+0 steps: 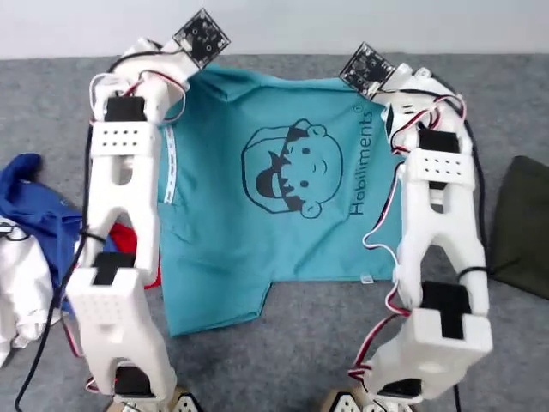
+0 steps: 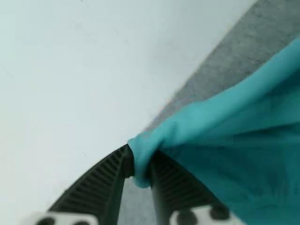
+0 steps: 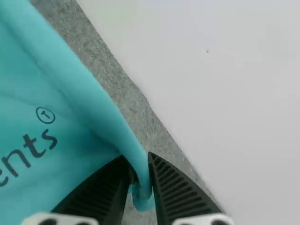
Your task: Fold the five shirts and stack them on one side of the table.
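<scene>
- teal shirt [image 1: 283, 215] lies spread flat on the grey table [image 1: 300, 369], printed side up with a cartoon face in the middle, one sleeve sticking out at the near edge
- left tool [image 2: 139, 161] pressed together on a bunched corner of the teal shirt [image 2: 243, 154] at the far side of the table, fabric squeezed between the black ribbed jaws
- right tool [image 3: 139, 164] pinching the other far corner of the teal shirt [image 3: 42, 93], beside the lettering, a fold of the hem poking through the jaws
- both arms stretch along the shirt's two sides, one per side
- white wall [image 2: 70, 70] just past the table's far edge
- blue shirt [image 1: 39, 215] crumpled at the left side of the table, touching a white shirt [image 1: 21, 292] nearer the front
- red garment [image 1: 123, 239] peeks out beside the left arm, partly hidden
- dark green garment [image 1: 523, 223] at the right edge of the table, apart from the teal shirt
</scene>
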